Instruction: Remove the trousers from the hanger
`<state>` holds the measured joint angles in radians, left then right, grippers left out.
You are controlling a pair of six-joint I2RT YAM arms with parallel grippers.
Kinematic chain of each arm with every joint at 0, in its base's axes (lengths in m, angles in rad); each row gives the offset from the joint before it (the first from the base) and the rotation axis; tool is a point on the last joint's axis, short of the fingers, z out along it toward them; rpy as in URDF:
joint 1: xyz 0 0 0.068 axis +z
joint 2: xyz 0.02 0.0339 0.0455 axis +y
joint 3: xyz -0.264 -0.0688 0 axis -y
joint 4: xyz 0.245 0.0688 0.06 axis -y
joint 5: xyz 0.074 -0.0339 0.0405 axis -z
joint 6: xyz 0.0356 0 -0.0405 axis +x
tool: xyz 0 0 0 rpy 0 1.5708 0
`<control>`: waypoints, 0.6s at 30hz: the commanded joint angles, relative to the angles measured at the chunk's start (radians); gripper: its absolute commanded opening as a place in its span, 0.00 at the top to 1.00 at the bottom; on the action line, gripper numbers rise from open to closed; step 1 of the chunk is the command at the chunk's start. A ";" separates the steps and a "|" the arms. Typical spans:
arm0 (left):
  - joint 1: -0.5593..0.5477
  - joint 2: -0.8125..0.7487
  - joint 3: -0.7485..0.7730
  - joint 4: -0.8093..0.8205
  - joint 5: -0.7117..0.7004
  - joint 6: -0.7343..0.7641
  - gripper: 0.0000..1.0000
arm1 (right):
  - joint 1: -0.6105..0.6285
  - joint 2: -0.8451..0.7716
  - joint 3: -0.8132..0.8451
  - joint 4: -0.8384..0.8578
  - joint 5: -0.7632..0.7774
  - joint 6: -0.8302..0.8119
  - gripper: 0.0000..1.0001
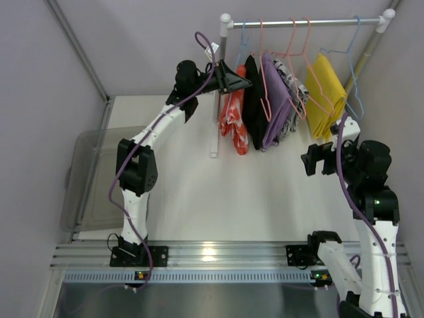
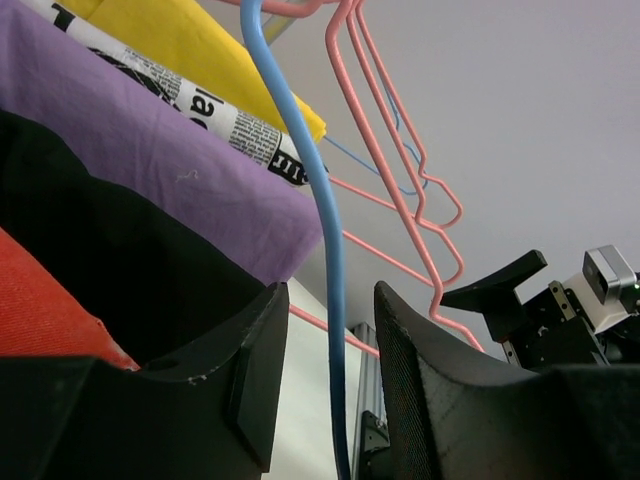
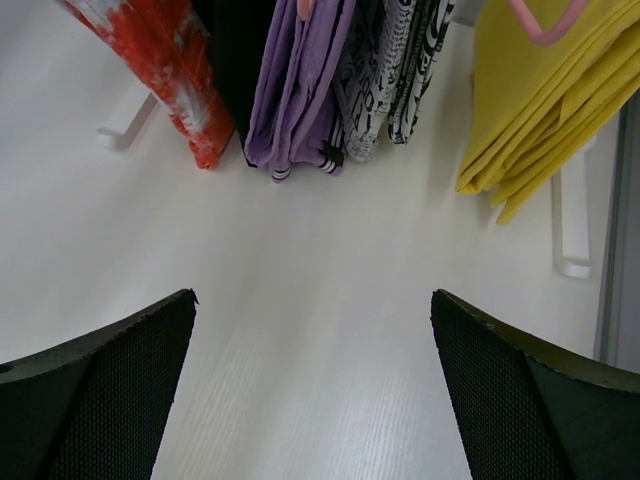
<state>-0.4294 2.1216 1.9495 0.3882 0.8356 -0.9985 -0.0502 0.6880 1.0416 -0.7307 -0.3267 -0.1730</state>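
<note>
Hanging along rail (image 1: 305,22), left to right: trousers (image 1: 235,119), black garment (image 1: 252,99), purple garment (image 1: 275,106), black-and-white print cloth (image 1: 295,86), yellow cloth (image 1: 328,96); pink hangers (image 1: 291,46) among them. Trousers at far left end under hanger (image 2: 325,200), pressed against black garment. Left gripper (image 2: 330,295) up at rail, jaws part open, straddling hanger wire, gap either side, not clamped. Right gripper (image 3: 312,295) high over table (image 1: 252,199), jaws spread wide, holding nothing. Lettering on print cloth too broken to read.
</note>
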 commanded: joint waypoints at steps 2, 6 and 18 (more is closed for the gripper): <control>0.007 -0.060 0.028 -0.020 0.039 0.044 0.57 | -0.007 -0.015 -0.003 0.010 -0.006 -0.008 0.01; 0.026 -0.058 0.028 -0.044 0.066 0.051 0.58 | -0.007 -0.016 0.008 -0.002 -0.003 -0.010 0.00; 0.044 -0.031 0.091 -0.029 0.112 -0.002 0.61 | -0.007 -0.013 -0.006 0.002 -0.006 0.009 0.00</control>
<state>-0.3866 2.1193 1.9755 0.3126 0.9131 -0.9794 -0.0502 0.6750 1.0389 -0.7341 -0.3264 -0.1719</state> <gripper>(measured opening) 0.400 0.993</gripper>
